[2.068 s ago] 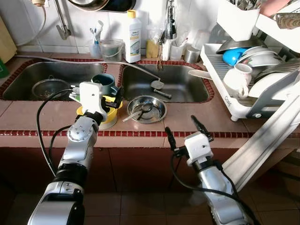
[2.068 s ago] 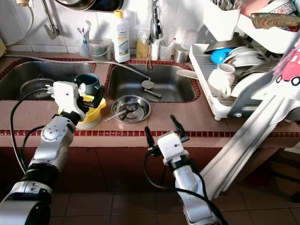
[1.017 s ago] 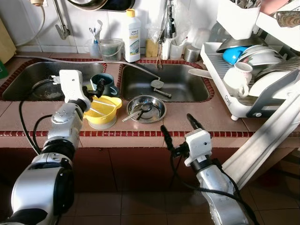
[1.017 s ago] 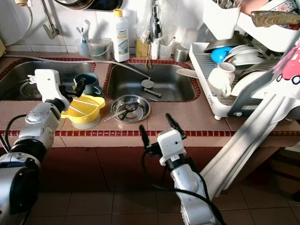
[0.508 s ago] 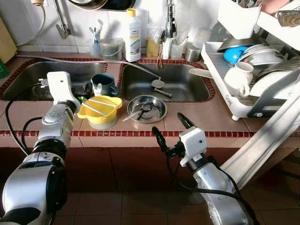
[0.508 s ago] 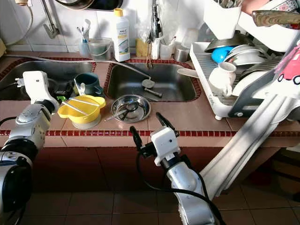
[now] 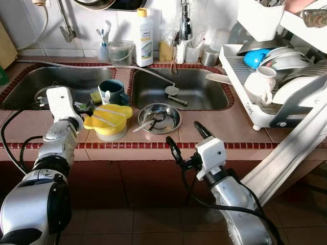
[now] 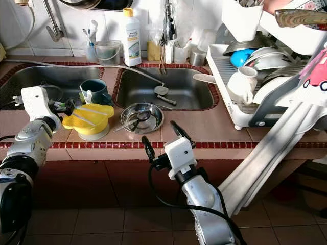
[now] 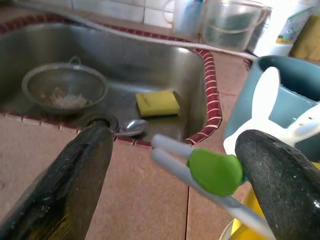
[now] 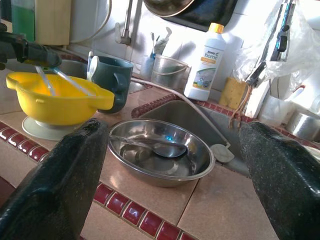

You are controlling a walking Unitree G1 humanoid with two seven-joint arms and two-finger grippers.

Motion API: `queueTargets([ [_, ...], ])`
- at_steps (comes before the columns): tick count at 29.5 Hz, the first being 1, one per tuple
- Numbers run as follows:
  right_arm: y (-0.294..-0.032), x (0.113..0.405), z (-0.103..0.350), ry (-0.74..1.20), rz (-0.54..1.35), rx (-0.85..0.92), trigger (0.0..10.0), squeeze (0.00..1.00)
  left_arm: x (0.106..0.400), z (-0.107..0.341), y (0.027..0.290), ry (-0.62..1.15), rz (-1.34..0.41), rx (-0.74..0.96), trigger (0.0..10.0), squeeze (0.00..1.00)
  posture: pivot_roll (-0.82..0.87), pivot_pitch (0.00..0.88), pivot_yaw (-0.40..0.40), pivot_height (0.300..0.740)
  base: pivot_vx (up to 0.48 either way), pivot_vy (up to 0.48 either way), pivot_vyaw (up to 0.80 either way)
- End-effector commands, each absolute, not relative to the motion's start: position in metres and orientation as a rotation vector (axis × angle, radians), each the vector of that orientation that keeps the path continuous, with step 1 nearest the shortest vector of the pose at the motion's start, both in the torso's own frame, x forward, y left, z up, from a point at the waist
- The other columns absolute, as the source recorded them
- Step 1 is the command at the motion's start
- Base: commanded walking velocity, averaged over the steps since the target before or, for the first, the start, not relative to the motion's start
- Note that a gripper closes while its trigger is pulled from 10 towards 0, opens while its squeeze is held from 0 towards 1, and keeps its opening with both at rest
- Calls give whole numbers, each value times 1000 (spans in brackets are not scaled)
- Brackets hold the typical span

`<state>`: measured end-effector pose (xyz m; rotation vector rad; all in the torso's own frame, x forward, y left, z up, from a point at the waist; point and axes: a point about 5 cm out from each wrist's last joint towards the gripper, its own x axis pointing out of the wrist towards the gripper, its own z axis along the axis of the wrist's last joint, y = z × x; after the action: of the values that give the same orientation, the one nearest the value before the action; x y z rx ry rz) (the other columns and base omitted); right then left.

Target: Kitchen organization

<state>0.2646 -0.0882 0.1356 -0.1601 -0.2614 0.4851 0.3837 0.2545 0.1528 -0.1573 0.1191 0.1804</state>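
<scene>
Dish rack [image 7: 286,61] cut off by the right edge.

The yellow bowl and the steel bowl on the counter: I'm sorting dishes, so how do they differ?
The yellow bowl is opaque yellow with side handles; the steel bowl is shiny metal with a plain rim. The yellow bowl is deeper and sits on a pale plate; the steel bowl is shallow, directly on the tiles. Both stand upright with utensils in them.
</scene>
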Motion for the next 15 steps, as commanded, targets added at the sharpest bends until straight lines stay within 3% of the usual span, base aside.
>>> queueTargets([
  [1, -89, 264, 136, -258, 474, -160, 10000, 0, 382, 146, 256, 154, 208, -216, 10000, 0, -129, 29, 46, 740, 0, 0, 0],
  [7, -88, 263, 135, -252, 472, -161, 10000, 0, 387, 149, 244, 160, 170, -385, 10000, 0, -127, 32, 44, 740, 0, 0, 0],
  [15, -88, 263, 134, -250, 466, -166, 10000, 0, 393, 159, 234, 138, 119, -407, 10000, 0, -129, 32, 47, 740, 0, 0, 0],
])
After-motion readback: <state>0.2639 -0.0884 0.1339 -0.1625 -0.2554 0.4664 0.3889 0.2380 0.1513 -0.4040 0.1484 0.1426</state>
